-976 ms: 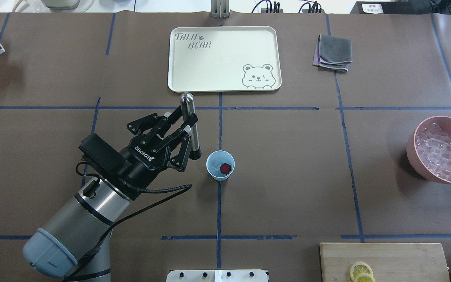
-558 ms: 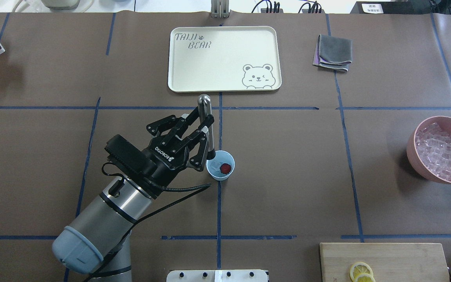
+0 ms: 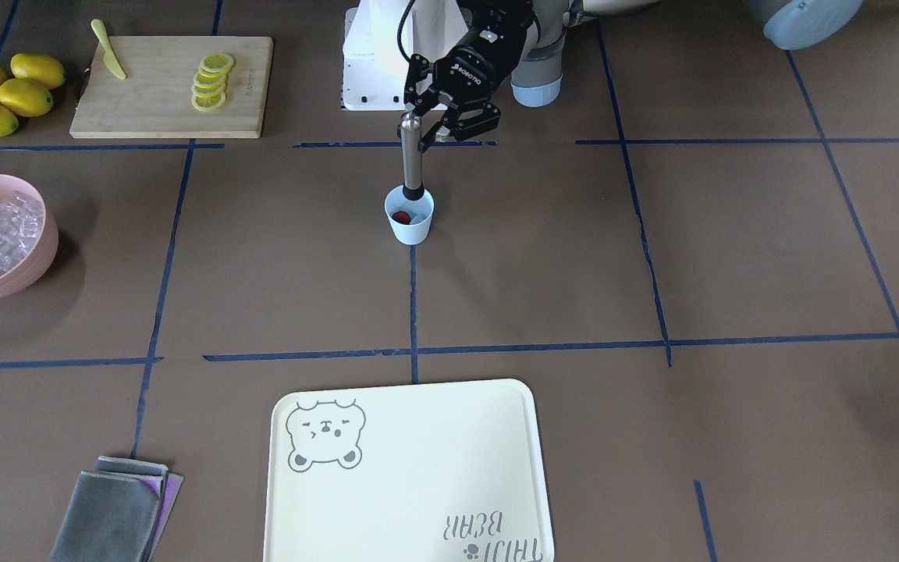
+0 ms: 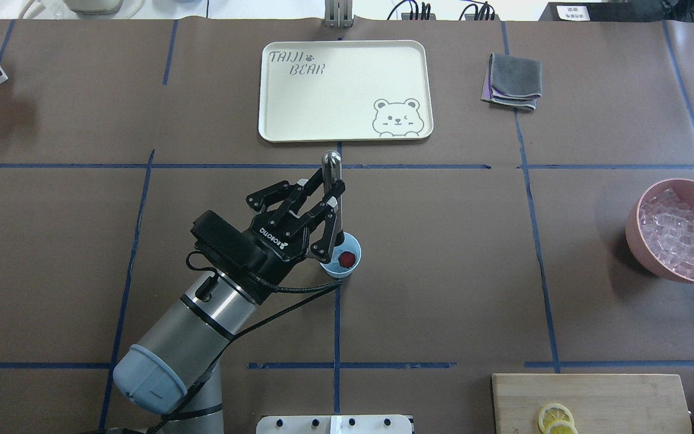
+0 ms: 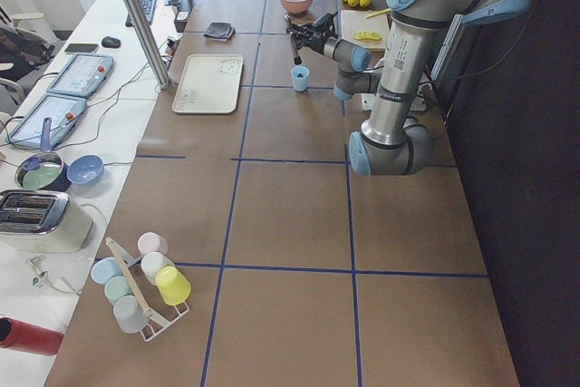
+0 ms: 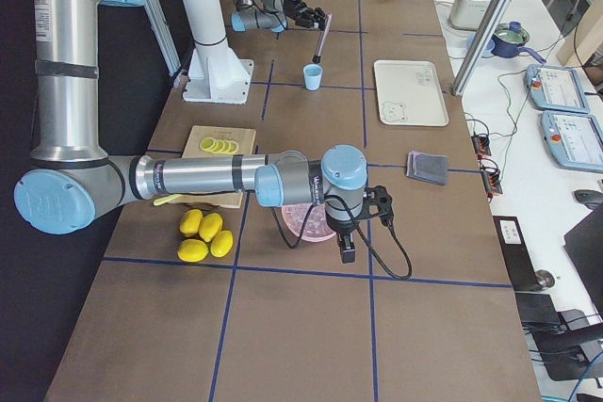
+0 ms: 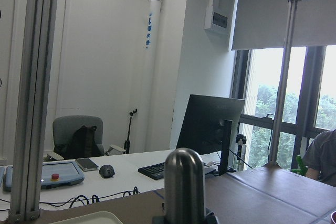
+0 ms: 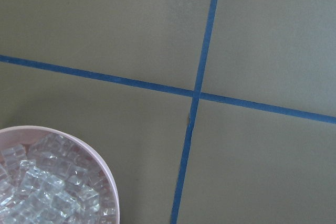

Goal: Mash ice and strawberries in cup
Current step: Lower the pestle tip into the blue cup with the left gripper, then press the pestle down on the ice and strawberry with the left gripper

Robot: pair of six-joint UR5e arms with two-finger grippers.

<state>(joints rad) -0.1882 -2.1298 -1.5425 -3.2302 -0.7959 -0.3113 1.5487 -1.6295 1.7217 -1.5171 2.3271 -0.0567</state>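
The pale-blue cup [image 4: 347,269] stands at the table's middle, also seen in the front view [image 3: 410,226]. A dark-red strawberry [image 4: 347,259] lies inside it. My left gripper [image 4: 332,194] is shut on an upright steel muddler [image 4: 331,169], whose black lower end hangs just above the cup's left side. The muddler's rounded top [image 7: 184,182] pokes up at the bottom of the left wrist view. Ice [image 4: 678,232] is piled in a pink bowl [image 4: 636,244] at the right; ice in the cup cannot be made out. My right gripper [image 6: 367,223] hangs by that bowl; it is open.
A cream bear tray [image 4: 347,90] lies beyond the cup, a folded grey cloth [image 4: 512,81] to its right. A wooden board [image 4: 594,401] with lemon slices sits at the near right, whole lemons [image 3: 5,94] beside it. A rack of cups [image 5: 136,283] stands far left.
My left arm has carried the muddler rightward, from beside the cup to over it. The muddler's lower end now hangs just above the cup's rim.
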